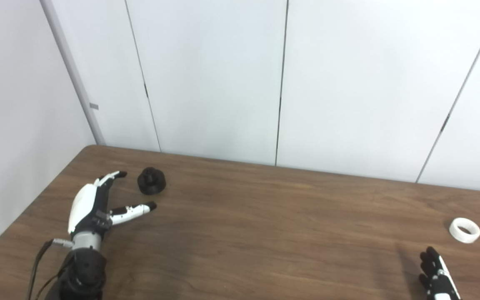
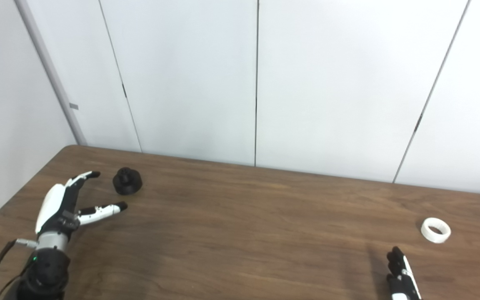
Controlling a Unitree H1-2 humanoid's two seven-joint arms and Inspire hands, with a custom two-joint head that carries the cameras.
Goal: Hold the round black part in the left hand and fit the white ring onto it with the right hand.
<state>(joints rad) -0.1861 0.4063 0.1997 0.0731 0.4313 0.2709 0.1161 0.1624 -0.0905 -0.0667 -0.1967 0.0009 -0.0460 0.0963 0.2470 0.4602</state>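
My right hand (image 1: pixel 438 275) is at the near right edge of the counter (image 1: pixel 265 233), only partly visible, so I cannot tell its state. The white ring (image 1: pixel 465 230) lies just beyond it. My left hand (image 1: pixel 94 206) is spread, empty; the round black part (image 1: pixel 151 181) sits just past its fingertips.

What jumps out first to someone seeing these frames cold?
The left hand, open, at the table's far left, its fingers spread toward the round black part, which sits just beyond them, untouched. Far across on the right lies the white ring, alone on the wood, with the right hand only just entering at the bottom edge, short of it.
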